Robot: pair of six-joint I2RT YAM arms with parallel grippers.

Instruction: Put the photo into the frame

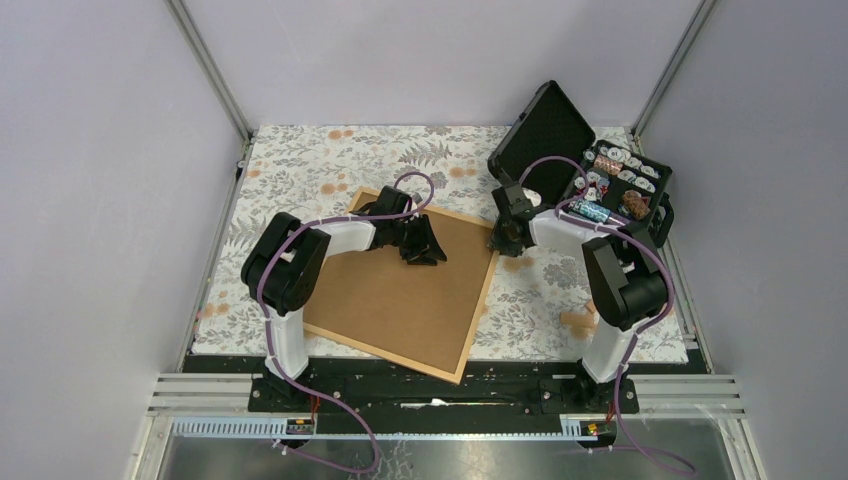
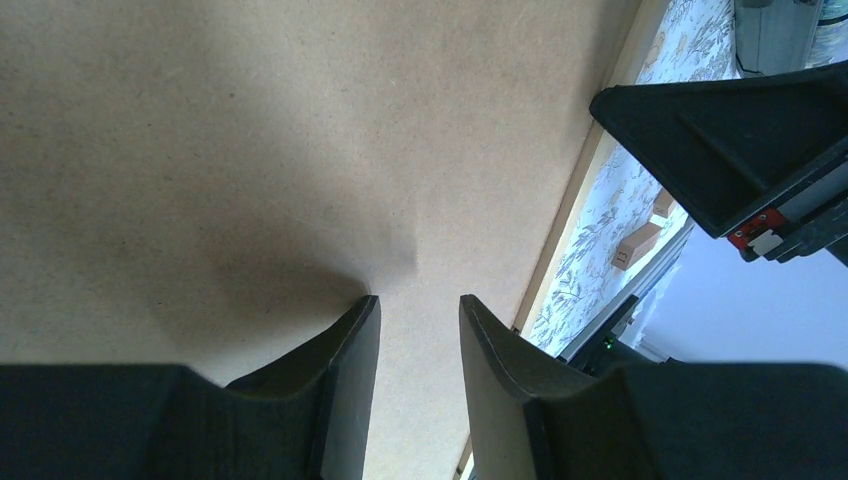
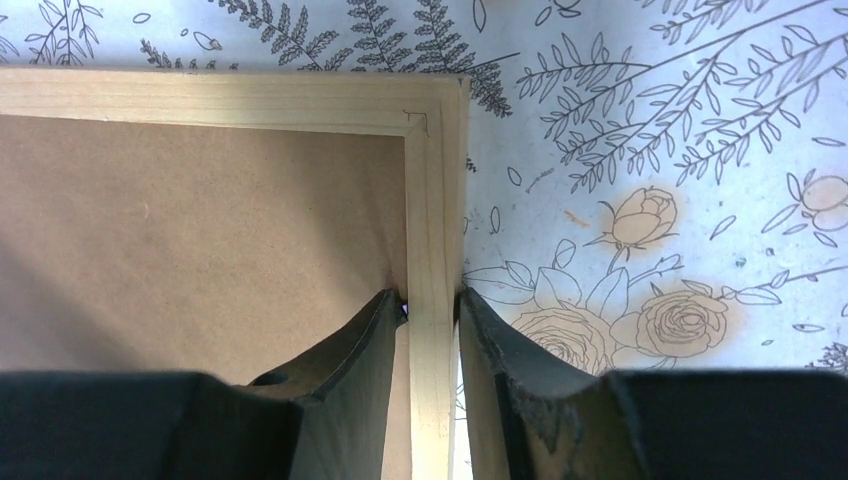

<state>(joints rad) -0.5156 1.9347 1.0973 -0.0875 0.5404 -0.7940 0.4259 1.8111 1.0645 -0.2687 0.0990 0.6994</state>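
Frame [image 1: 481, 310] flat on the floral cloth [image 1: 300, 160], brown board [image 1: 400, 300] filling it
Right gripper [image 3: 430, 296] is clamped on the frame's moulding just below a corner; left gripper [image 2: 418, 300] sits low over the board, fingers slightly apart, gripping nothing

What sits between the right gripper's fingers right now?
A rail of the frame, near its corner, gripped by the right gripper; the right wrist view shows it.
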